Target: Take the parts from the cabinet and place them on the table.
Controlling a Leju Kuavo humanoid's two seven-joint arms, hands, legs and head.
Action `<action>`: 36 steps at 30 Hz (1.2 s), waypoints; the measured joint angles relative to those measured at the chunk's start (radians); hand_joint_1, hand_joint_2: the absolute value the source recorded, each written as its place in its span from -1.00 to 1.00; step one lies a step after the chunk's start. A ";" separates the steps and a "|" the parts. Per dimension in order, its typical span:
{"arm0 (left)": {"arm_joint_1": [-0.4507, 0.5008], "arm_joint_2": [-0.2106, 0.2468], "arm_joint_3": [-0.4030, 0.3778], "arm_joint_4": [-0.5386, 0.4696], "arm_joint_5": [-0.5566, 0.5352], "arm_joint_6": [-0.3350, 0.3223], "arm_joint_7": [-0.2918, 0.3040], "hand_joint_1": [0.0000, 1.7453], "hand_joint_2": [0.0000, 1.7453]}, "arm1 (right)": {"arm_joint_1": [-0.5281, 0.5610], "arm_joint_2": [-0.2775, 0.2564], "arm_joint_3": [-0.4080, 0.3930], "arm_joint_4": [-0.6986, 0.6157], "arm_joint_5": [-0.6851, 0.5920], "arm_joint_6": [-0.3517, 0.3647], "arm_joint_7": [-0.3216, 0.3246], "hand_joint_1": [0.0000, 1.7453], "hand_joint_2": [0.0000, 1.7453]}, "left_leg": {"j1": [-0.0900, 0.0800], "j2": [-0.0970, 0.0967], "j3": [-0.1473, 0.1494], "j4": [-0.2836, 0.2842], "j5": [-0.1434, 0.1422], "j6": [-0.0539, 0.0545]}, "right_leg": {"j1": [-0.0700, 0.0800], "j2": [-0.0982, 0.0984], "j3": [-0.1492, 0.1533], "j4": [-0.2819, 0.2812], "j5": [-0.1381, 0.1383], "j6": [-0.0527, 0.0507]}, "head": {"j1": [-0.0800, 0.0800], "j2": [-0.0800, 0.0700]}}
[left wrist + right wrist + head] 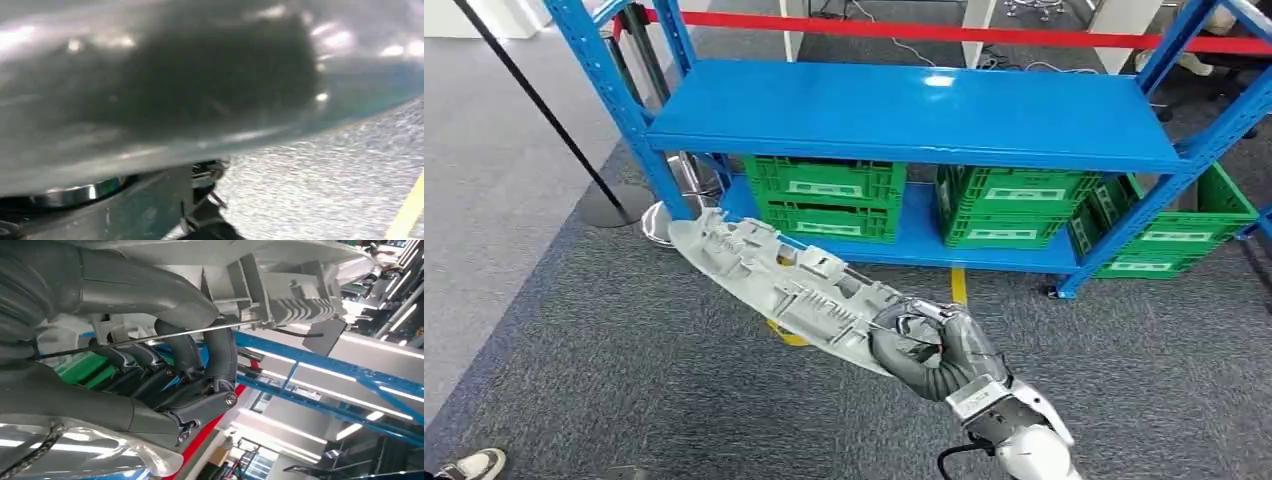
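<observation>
One long grey part (pixel 774 282) gripped at its near end by right hand (pixel 921 345).

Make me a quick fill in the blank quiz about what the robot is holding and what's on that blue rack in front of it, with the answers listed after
1. The right hand holds a long grey ribbed part by its ____ end, the one toward the robot.
2. The crates on the rack's lower shelf are ____ in colour.
3. The top shelf of the blue rack has ____ on it.
4. A ____ barrier tape runs behind the rack.

Missing words: near; green; nothing; red
</observation>
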 joint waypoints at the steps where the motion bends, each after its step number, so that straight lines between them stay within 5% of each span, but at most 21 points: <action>1: 0.001 0.000 0.001 0.000 -0.002 0.002 -0.001 -1.00 -1.00 | 0.000 0.000 0.000 0.003 -0.003 0.000 0.002 1.00 1.00 | 0.000 0.000 -0.005 0.002 0.003 -0.001 | -0.001 0.000 0.003 0.009 0.004 0.001 | -0.001 0.000; 2: 0.001 0.000 0.003 0.000 -0.004 0.002 -0.001 -1.00 -1.00 | 0.000 0.000 0.000 0.005 -0.005 0.000 0.002 1.00 1.00 | 0.000 0.000 -0.009 0.005 0.005 -0.002 | -0.002 0.000 0.036 -0.033 0.030 0.001 | 0.000 0.000; 4: 0.001 -0.002 0.006 0.000 -0.005 0.002 -0.002 -1.00 -1.00 | 0.000 0.003 0.002 0.006 -0.005 -0.001 0.004 1.00 1.00 | 0.001 -0.003 -0.015 0.015 0.004 -0.005 | -0.006 -0.001 0.145 -0.213 0.107 0.000 | -0.001 0.000; 5: 0.001 -0.002 0.007 0.000 -0.010 0.002 -0.002 -1.00 -1.00 | -0.001 0.005 0.003 0.006 -0.005 -0.004 0.003 1.00 1.00 | 0.001 -0.003 -0.018 0.023 0.001 -0.010 | -0.007 -0.002 0.185 -0.292 0.114 0.000 | 0.000 0.000; 6: 0.000 -0.001 0.007 0.000 -0.011 0.002 -0.002 -1.00 -1.00 | -0.003 0.008 0.003 0.008 -0.010 -0.007 0.003 1.00 1.00 | -0.007 -0.003 -0.029 0.035 0.000 -0.017 | -0.002 -0.001 0.203 -0.311 0.102 -0.004 | 0.000 0.000; 9: 0.003 0.000 0.007 0.000 -0.024 0.002 0.006 -1.00 -1.00 | 0.001 0.011 0.001 0.008 -0.031 -0.006 0.010 1.00 1.00 | -0.005 -0.002 -0.040 0.039 0.009 -0.031 | -0.001 0.004 0.186 -0.299 0.109 -0.019 | -0.002 0.000; 11: 0.003 0.002 0.008 0.000 -0.026 0.006 0.007 -1.00 -1.00 | 0.001 0.011 -0.002 0.008 -0.028 -0.009 0.012 1.00 1.00 | -0.003 -0.004 -0.048 0.053 -0.010 -0.041 | -0.009 0.001 0.186 -0.305 0.117 -0.032 | -0.002 0.000; 14: 0.003 0.003 0.009 0.000 -0.024 0.004 0.004 -1.00 -1.00 | 0.000 0.015 -0.005 0.008 -0.043 0.002 0.011 1.00 1.00 | 0.003 -0.004 -0.139 0.269 -0.127 -0.056 | -0.007 -0.001 0.178 -0.304 0.120 -0.045 | -0.008 0.000; 16: 0.003 0.003 0.011 0.000 -0.022 0.002 0.003 -1.00 -1.00 | 0.000 0.015 -0.008 0.008 -0.047 0.008 0.010 1.00 1.00 | 0.004 -0.004 -0.178 0.362 -0.148 -0.058 | -0.006 0.000 0.173 -0.303 0.122 -0.046 | -0.008 0.000; 18: 0.003 0.003 0.015 0.000 -0.022 0.001 0.003 -1.00 -1.00 | -0.001 0.015 -0.010 0.008 -0.037 0.013 0.016 1.00 1.00 | 0.005 -0.004 -0.133 0.277 -0.082 -0.052 | -0.005 0.001 0.174 -0.302 0.122 -0.046 | -0.008 0.000; 20: 0.001 0.002 0.017 0.000 -0.020 -0.002 0.003 -1.00 -1.00 | -0.003 0.017 -0.010 0.008 -0.017 0.013 0.029 1.00 1.00 | 0.003 -0.006 -0.045 0.092 0.008 -0.038 | -0.004 0.002 0.178 -0.302 0.122 -0.045 | -0.008 0.000; 22: -0.001 -0.003 0.019 0.000 -0.020 -0.003 0.005 -1.00 -1.00 | -0.003 0.017 -0.011 0.008 -0.011 0.010 0.035 1.00 1.00 | -0.002 -0.007 -0.030 0.050 -0.002 -0.032 | 0.002 0.002 0.167 -0.298 0.125 -0.036 | -0.007 0.000; 23: -0.002 -0.005 0.019 0.000 -0.022 -0.003 0.009 -1.00 -1.00 | -0.003 0.017 -0.012 0.008 -0.011 0.008 0.035 1.00 1.00 | 0.002 -0.007 -0.030 0.033 -0.008 -0.037 | 0.007 0.001 0.158 -0.289 0.121 -0.038 | -0.007 0.000; 25: 0.001 -0.012 0.021 0.000 -0.023 0.000 0.019 -1.00 -1.00 | -0.001 0.017 -0.013 0.008 -0.003 0.005 0.035 1.00 1.00 | -0.001 -0.008 -0.036 0.039 -0.007 -0.042 | 0.004 0.000 0.156 -0.293 0.125 -0.040 | -0.007 0.000; 36: -0.003 -0.015 0.025 0.000 -0.035 0.014 0.046 -1.00 -1.00 | 0.003 0.017 -0.024 0.008 -0.071 0.031 0.029 1.00 1.00 | -0.007 -0.007 -0.042 0.040 0.001 -0.029 | -0.004 0.001 0.154 -0.305 0.139 -0.018 | -0.006 0.000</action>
